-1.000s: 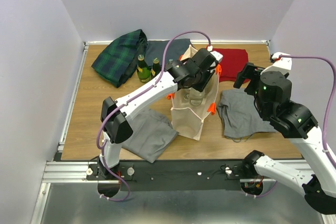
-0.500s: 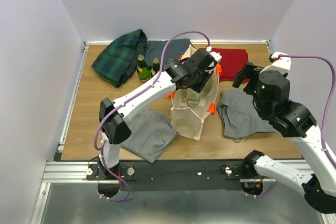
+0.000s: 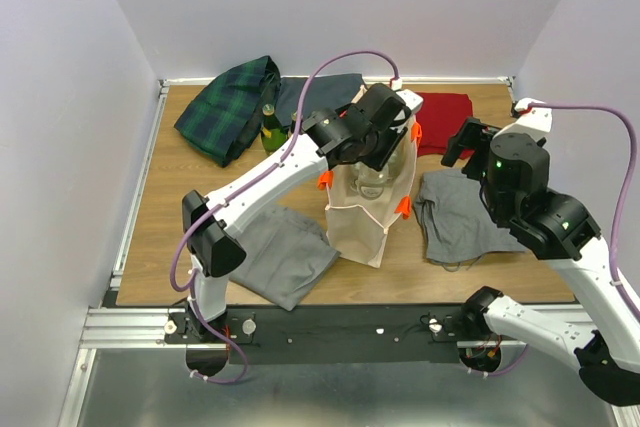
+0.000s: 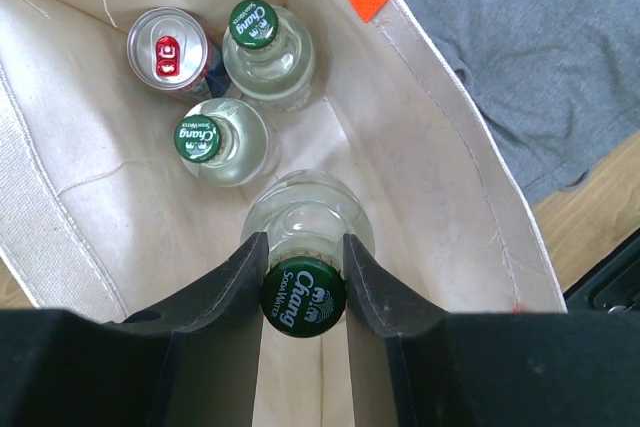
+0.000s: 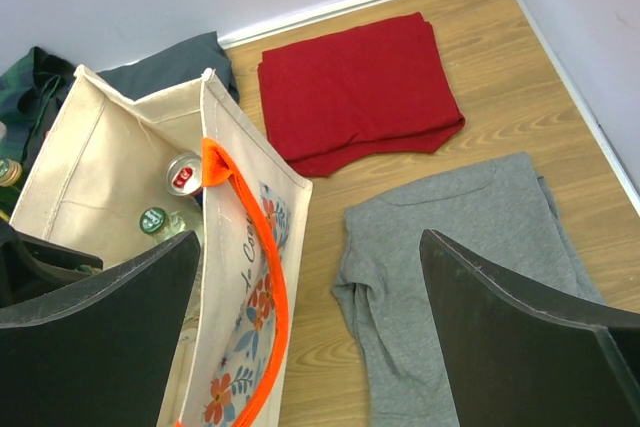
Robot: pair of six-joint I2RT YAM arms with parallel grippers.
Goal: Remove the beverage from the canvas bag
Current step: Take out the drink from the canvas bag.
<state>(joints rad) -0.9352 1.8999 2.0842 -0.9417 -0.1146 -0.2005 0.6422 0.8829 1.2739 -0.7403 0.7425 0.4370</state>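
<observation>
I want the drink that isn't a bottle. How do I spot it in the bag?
Find the tall cream canvas bag with orange handles in the middle of the table. Inside stand three clear glass bottles with green caps. Right beside them is the can: the only one with a silver top and red tab.

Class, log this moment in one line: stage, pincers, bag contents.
stage: lift | left pincer: shut on Chang bottle neck, inside canvas bag | right pincer: open, outside bag | rest: two capped bottles, one can
</observation>
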